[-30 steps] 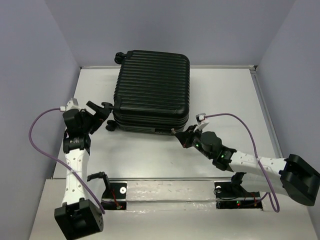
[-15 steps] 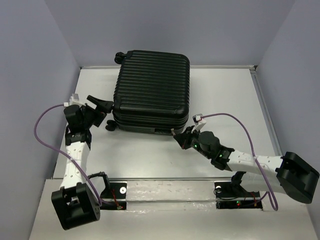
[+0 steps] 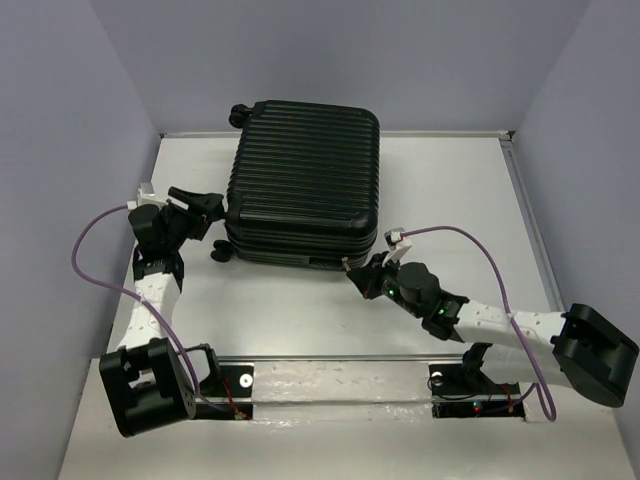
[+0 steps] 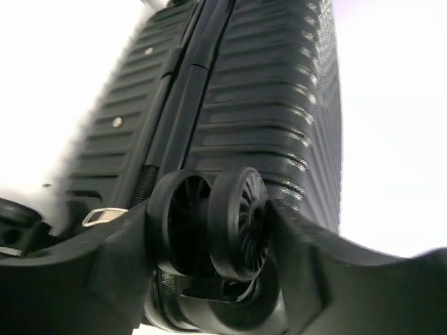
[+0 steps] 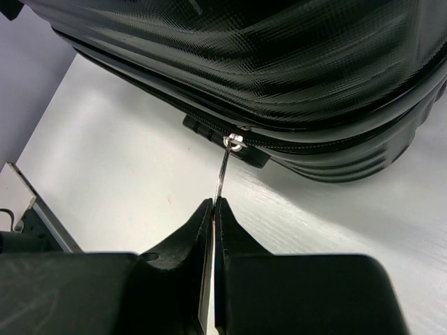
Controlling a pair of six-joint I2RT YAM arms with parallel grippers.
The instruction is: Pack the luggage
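Lying shut on white bench: small black ribbed hard-shell suitcase, rigid, slick, probably heavy. Left pincer wide, clasping black twin caster wheel; right pincer pinched tight on thin metal zipper pull, likely the best holds.

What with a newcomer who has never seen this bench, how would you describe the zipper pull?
Find the black ribbed luggage on the table; its zipper seam runs along the near edge. There the zipper pull sticks out, pinched by the right gripper. It is a thin bright metal strip, unlike the chunky black caster wheels.
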